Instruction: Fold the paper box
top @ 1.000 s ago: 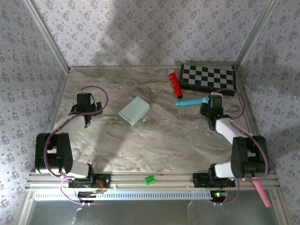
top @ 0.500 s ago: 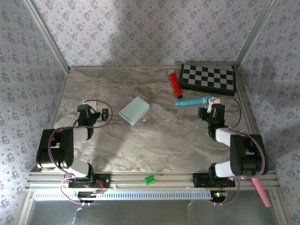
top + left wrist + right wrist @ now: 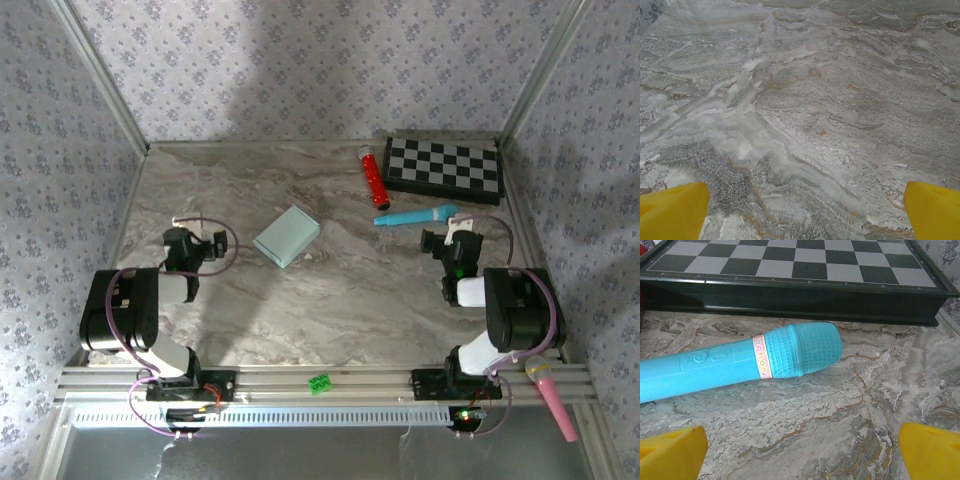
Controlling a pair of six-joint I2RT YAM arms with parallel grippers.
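- The paper box (image 3: 287, 236) lies flat on the counter (image 3: 350, 300), slightly left of centre in the top view. It appears as a small, closed, pale mint-green rectangular form, turned at an angle to the counter edges.
- The left claw (image 3: 214, 244) sits low over the counter, to the left of the paper box. The box is near this claw but clearly apart from it, with bare marble surface between them.
- In the left wrist view, the left claw (image 3: 802, 210) is released. Its two yellow fingertips (image 3: 672, 210) stand wide apart at the lower corners, with bare counter between them and nothing gripped.
- The right claw (image 3: 445, 232) sits on the right side of the counter, well apart from the paper box. The box lies to its left, between the two claws and closer to the left one.
- In the right wrist view, the right claw (image 3: 802, 452) is also released. Its yellow fingertips (image 3: 932, 450) are spread wide and hold nothing.
- A teal-blue toy microphone (image 3: 740, 360) lies on the counter just ahead of the right claw, untouched by the fingertips.
- A checkerboard (image 3: 443, 165) rests behind the microphone at the far right of the counter. A red cylinder (image 3: 374, 178) lies just beside its left edge.
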